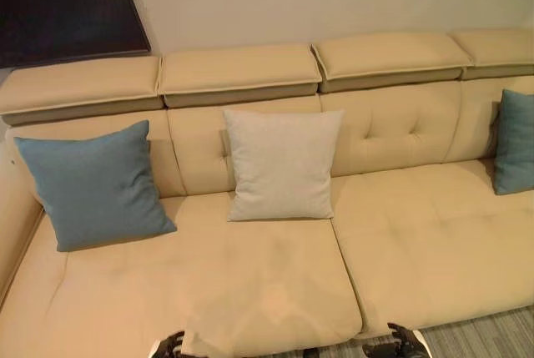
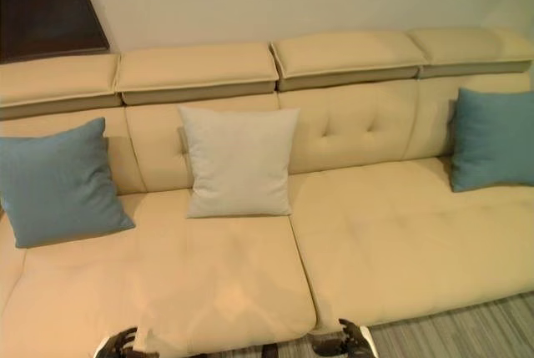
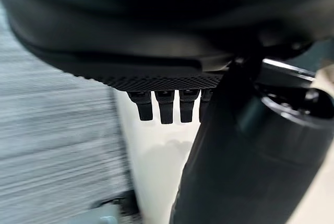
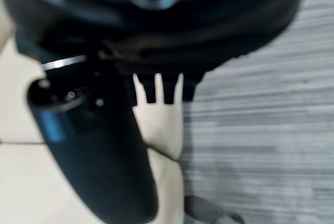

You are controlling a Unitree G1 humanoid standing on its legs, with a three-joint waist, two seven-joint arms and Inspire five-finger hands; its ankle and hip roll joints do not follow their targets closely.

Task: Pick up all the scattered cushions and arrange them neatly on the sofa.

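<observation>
Three cushions stand on the sofa (image 1: pixel 250 283) before you, all upright against the backrest; the blue cushion (image 1: pixel 93 184) leans at your left end, the cream cushion (image 1: pixel 282 164) sits near the middle beside a seat seam, and a second blue cushion (image 2: pixel 494 138) rests at the far right. All three are square, soft and of plain woven cloth; the sofa is tan, smooth, with tufted dimples and padded headrest blocks along the top. Your left robot hand (image 3: pixel 166 106) hangs low by the sofa's front edge, fingers straight and open, holding nothing; your right robot hand (image 4: pixel 162 91) hangs likewise, fingers straight, well apart from every cushion. A striped grey carpet (image 4: pixel 261 145) lies below; a dark framed picture (image 1: pixel 67 7) hangs on the wall.
</observation>
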